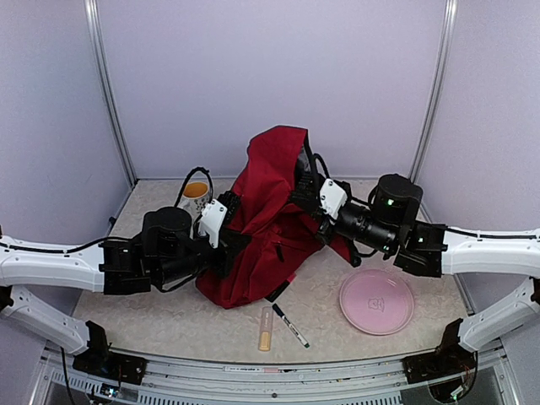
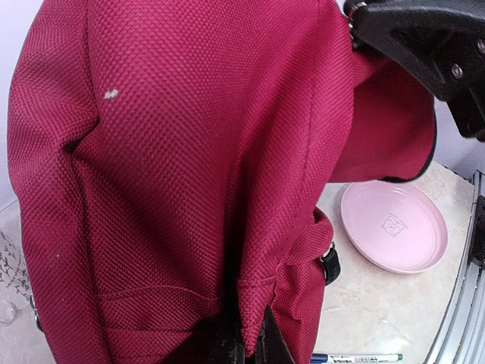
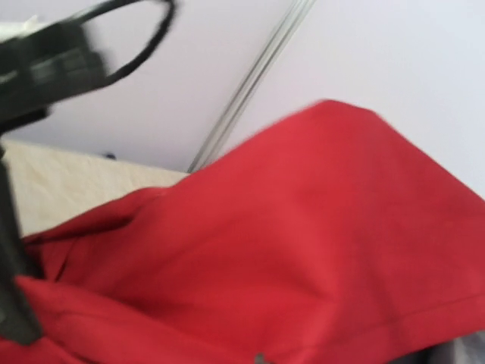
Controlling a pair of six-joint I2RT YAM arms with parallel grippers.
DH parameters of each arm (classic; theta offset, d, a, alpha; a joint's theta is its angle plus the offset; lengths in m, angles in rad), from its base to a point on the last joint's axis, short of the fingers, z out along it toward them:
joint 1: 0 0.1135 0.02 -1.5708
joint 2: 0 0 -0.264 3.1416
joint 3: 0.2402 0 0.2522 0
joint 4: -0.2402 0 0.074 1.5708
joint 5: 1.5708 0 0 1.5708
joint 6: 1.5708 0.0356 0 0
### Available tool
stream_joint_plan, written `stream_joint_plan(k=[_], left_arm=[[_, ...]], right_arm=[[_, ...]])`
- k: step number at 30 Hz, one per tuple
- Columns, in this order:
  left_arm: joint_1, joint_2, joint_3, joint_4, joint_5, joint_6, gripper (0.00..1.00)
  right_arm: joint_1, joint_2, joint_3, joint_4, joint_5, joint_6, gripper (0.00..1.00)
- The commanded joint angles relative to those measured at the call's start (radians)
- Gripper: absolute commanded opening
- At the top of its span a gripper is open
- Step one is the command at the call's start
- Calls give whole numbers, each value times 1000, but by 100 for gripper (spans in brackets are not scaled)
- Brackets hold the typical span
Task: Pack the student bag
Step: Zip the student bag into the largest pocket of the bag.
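Top external view shows you the student bag (image 1: 268,224) in the middle of the bench (image 1: 169,316). It stands up tall between your two arms. Your left fingers (image 2: 248,345) are pressed together, pinching a fold of red cloth on the bag's left side. Your right fingers (image 1: 312,202) are pressed together too, on the cloth at the bag's upper right edge. The right wrist view is blurry and shows mostly red cloth. Just behind the bag on the left stands a mug (image 1: 196,196) with something orange in it. In front of the bag lie a pen (image 1: 290,326) and a small tan tube (image 1: 266,329), side by side. A pink plate (image 1: 376,301) sits to the right, near the bag.
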Motion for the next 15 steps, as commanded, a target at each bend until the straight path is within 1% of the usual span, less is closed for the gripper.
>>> stream_joint_plan(k=[1, 4, 8, 13, 15], left_arm=[[7, -50, -19, 46, 7, -31, 0], [7, -62, -37, 46, 22, -38, 0], [7, -99, -75, 52, 75, -48, 0], [7, -173, -142, 72, 155, -49, 0], [6, -198, -166, 71, 173, -46, 0]], right_arm=[[-82, -39, 90, -9, -96, 227, 0], [-129, -24, 132, -56, -117, 315, 0], [-230, -43, 140, -34, -144, 420, 0], [-363, -30, 213, -39, -177, 449, 0], [-398, -8, 248, -50, -194, 459, 0]])
